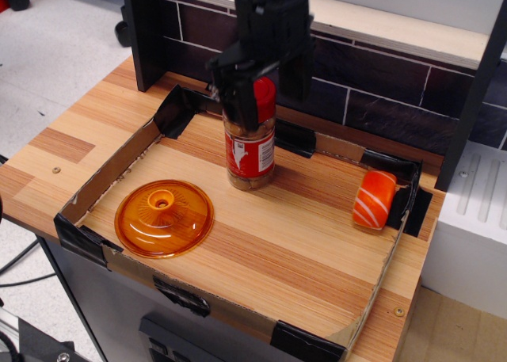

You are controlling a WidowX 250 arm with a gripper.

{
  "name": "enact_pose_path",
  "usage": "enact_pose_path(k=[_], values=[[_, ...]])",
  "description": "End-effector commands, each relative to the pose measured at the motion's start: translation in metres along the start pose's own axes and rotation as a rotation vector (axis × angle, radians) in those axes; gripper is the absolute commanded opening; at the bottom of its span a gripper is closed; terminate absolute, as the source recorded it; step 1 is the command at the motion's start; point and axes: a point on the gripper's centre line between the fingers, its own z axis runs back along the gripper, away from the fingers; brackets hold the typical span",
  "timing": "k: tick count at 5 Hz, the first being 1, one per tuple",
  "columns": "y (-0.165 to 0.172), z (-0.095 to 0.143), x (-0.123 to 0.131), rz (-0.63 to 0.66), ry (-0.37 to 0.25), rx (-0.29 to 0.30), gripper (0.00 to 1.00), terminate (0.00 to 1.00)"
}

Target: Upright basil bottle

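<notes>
The basil bottle (250, 158) stands upright on the wooden tray floor near the back wall. It is a clear jar with a red cap, a red-and-white label and brownish contents. My black gripper (263, 93) hangs right over it, with the fingers (236, 100) on either side of the red cap. The jaws look slightly apart from the cap, and the bottle rests on its own base. The top of the cap is partly hidden by the fingers.
An orange translucent lid (163, 217) lies flat at the front left of the cardboard-walled tray (103, 176). An orange-and-white striped sushi-shaped piece (374, 198) lies at the right wall. A dark brick-pattern back panel (380, 100) rises behind the tray.
</notes>
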Motion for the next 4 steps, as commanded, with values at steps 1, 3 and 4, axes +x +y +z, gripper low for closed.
enact_pose_path(k=[1, 3, 4], values=[[0.012, 0.071, 0.013, 0.055, 0.049, 0.100, 1.00, 0.00], [0.013, 0.093, 0.011, 0.116, 0.018, 0.141, 1.00, 0.00], [0.013, 0.093, 0.011, 0.116, 0.018, 0.141, 1.00, 1.00]])
